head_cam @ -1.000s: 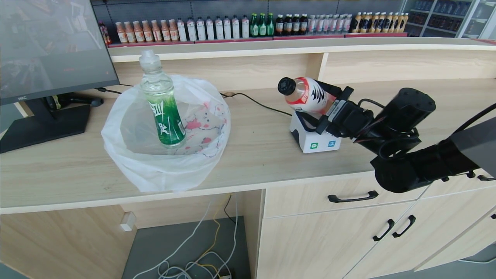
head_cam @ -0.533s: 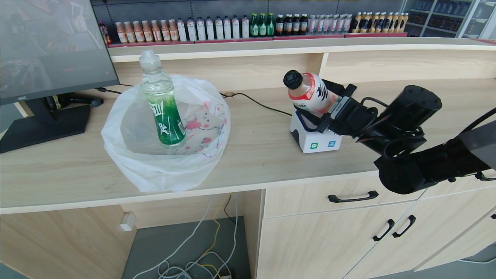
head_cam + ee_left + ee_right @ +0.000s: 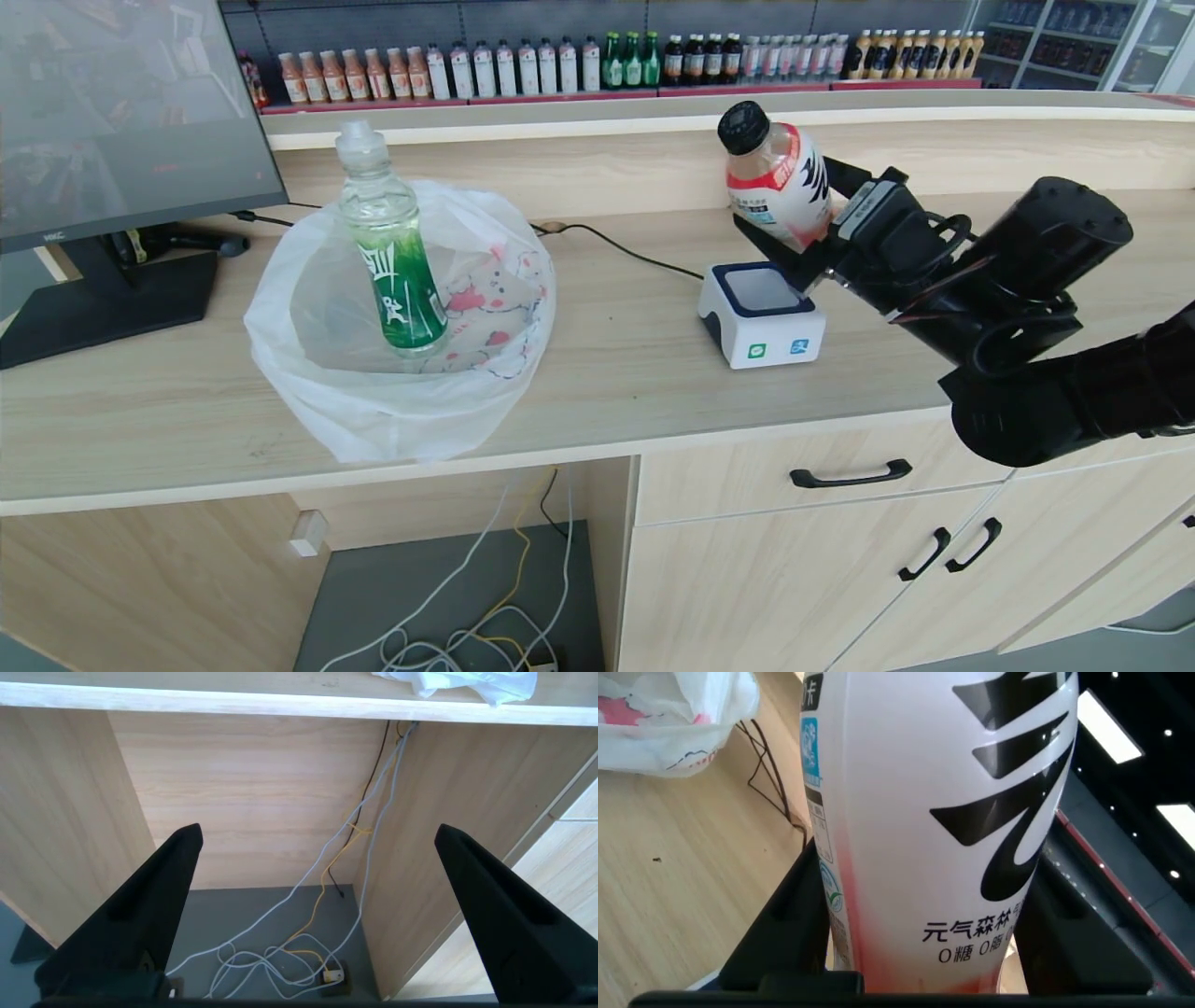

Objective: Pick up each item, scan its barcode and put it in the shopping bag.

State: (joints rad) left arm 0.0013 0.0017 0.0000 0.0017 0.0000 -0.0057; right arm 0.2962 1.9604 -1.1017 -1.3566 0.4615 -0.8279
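Observation:
My right gripper (image 3: 794,238) is shut on a white bottle (image 3: 780,187) with a black cap and a red and black label, held tilted above and just behind the white scanner box (image 3: 761,317). The same bottle (image 3: 934,831) sits between the two black fingers (image 3: 780,929) in the right wrist view. A white plastic shopping bag (image 3: 401,317) lies open on the counter's left part, with a clear bottle with a green label (image 3: 387,247) standing in it. My left gripper (image 3: 318,915) is open, in front of the counter, facing the cable recess.
A monitor (image 3: 121,103) on a black stand sits at the far left of the wooden counter (image 3: 616,373). A black cable (image 3: 616,247) runs behind the scanner. A raised ledge (image 3: 980,117) backs the counter, with shelves of bottles (image 3: 616,61) beyond. Cables (image 3: 308,943) lie under the counter.
The right gripper has lifted the white bottle up off the scanner and tipped it from lying slanted to a steeper slant. The bag and green bottle have not moved.

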